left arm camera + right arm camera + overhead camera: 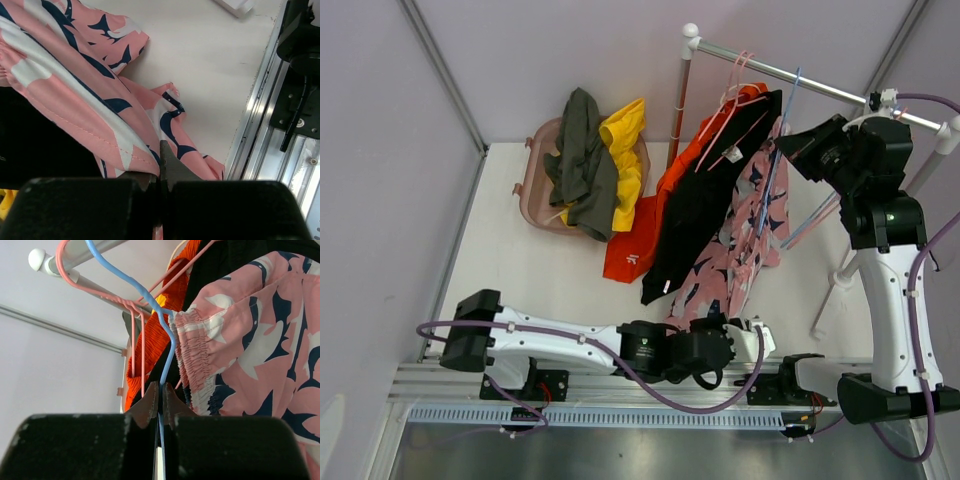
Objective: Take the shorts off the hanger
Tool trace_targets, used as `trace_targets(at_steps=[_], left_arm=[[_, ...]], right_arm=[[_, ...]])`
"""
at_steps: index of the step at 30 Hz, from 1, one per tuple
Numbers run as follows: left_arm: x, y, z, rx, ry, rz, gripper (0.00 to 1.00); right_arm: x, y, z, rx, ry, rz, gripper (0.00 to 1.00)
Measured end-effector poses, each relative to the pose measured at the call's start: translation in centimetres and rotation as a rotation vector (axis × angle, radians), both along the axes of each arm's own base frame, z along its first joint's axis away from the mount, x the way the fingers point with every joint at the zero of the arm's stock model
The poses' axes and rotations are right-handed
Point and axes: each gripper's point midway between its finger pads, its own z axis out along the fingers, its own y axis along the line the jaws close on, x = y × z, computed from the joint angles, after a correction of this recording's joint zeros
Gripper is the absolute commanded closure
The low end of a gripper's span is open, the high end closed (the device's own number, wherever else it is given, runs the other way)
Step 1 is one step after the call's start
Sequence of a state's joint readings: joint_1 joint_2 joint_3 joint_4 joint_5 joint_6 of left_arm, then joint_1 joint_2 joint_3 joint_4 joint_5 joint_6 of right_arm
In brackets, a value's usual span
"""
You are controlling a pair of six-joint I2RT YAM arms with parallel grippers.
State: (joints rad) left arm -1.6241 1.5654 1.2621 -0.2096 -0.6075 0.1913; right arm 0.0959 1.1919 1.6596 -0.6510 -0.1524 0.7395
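while low, left arm [570,345], jaws tight on pink shorts [745,250]

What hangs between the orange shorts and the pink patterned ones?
The black shorts hang there, as the overhead view shows most clearly.

Bare table [530,285] left of the hanging shorts [705,215], basket [525,195] back-left.

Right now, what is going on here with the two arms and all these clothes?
The two arms are working the pink patterned shorts off the blue hanger. The right end effector is shut on the hanger at the rail; the left end effector pinches the shorts' lower edge well above the table. Beside them hang black shorts and orange shorts; yellow shorts and olive shorts lie in the basket.
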Motion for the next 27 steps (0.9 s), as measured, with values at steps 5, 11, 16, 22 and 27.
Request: trace_targets(at_steps=[5,11,16,22,27], left_arm=[[1.7,-1.1,-2.0,-0.011,0.012,0.053,1.0],[6.7,-1.2,-2.6,-0.016,0.03,0.147,1.0],[10.7,-2.1,0.1,-0.094,0.044,0.199,1.0],[14.9,-3.1,-0.3,-0.113,0.069,0.242,1.0],[16.0,-2.8,-2.0,-0.081,0.097,0.265,1.0]], right_arm=[[-0.9,0.3,0.2,0.015,0.009,0.016,1.0],[-4.6,0.6,2.6,0.073,-0.055,0.042,1.0],[-10.4,1.8,4.2,0.151,-0.114,0.133,1.0],[-14.4,3.3,6.0,0.221,-0.117,0.24,1.0],[-14.6,4.2,7.3,0.254,-0.09,0.294,1.0]])
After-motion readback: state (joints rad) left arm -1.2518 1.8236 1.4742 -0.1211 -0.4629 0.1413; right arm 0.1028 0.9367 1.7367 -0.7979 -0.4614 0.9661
